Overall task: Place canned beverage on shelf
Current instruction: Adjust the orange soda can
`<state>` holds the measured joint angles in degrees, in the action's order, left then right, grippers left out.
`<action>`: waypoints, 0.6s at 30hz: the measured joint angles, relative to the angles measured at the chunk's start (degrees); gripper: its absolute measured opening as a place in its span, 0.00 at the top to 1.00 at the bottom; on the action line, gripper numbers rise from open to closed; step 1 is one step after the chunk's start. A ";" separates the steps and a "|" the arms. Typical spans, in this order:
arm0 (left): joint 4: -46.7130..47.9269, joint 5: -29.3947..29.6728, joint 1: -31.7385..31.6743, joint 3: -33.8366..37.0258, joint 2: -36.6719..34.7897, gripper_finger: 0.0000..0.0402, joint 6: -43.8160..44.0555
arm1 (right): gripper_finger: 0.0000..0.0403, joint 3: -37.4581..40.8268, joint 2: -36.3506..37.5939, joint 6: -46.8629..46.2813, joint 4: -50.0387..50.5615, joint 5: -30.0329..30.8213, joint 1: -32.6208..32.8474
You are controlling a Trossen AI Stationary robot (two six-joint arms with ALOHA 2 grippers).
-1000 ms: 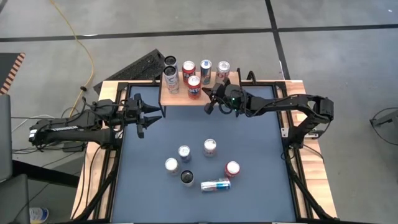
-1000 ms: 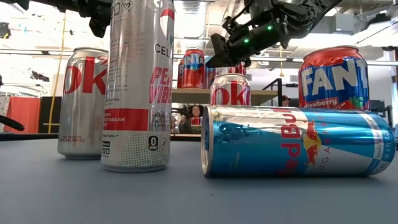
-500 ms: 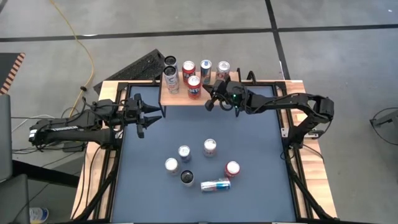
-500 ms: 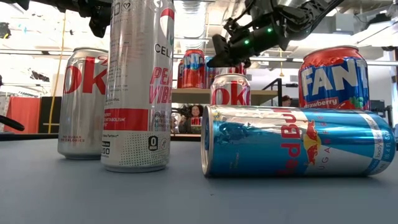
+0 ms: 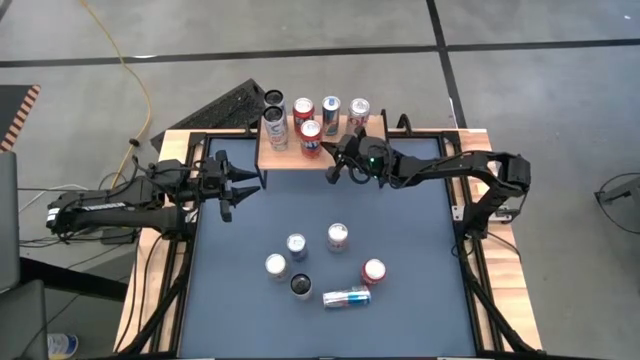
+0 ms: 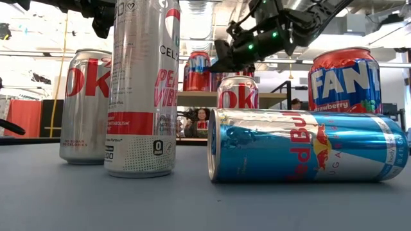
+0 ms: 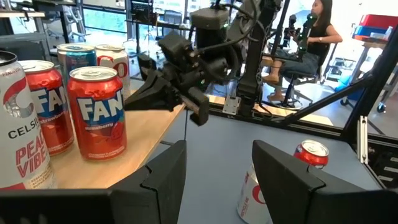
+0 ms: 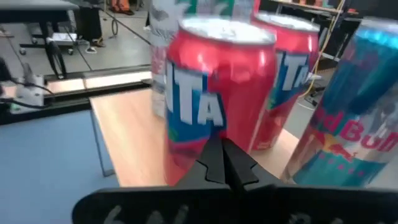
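Right gripper [image 5: 333, 172]: fingers pressed together and empty, at the shelf's front edge, tips pointing at the front red can.
Left gripper [image 5: 240, 185]: fingers parted, holding nothing, above the table's left side, near the shelf's left end.
Shelf [image 5: 285, 157]: light-wood top at the middle of the table's far edge, carrying six upright cans.
Cans on shelf: two tall ones [image 5: 275, 127] at the left end; a red one [image 5: 303, 110], a blue one [image 5: 331, 108] and a silver one [image 5: 359, 110] along the back edge; one red can [image 5: 312, 138] nearer the front edge.
In the way: the front red can [image 8: 214, 99] stands just beyond the right gripper's closed tips.
Cans on table: five upright in a loose group toward the near edge, among them a red one [image 5: 374, 271] and a dark-topped one [image 5: 301, 286]; a blue can [image 5: 347, 297] lies on its side nearest that edge.
Surface: dark blue table [image 5: 400, 250] with a black frame and a wood rim.
Room: grey floor with a yellow cable [image 5: 128, 70]; a seated person [image 7: 311, 37] beyond the table.
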<state>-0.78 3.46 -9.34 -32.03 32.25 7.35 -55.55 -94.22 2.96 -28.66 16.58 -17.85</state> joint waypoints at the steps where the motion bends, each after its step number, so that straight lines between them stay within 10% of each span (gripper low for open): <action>1: 0.00 0.00 0.00 0.00 0.00 0.57 0.00 | 1.00 0.01 -0.37 0.03 0.18 0.00 -0.27; 18: 0.00 0.43 0.00 0.00 0.00 0.57 0.66 | 1.00 0.02 -0.88 0.54 -3.43 -1.54 -2.16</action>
<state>-0.78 3.89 -9.34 -32.03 32.25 8.01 -55.53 -95.10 3.51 -32.09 15.04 -20.02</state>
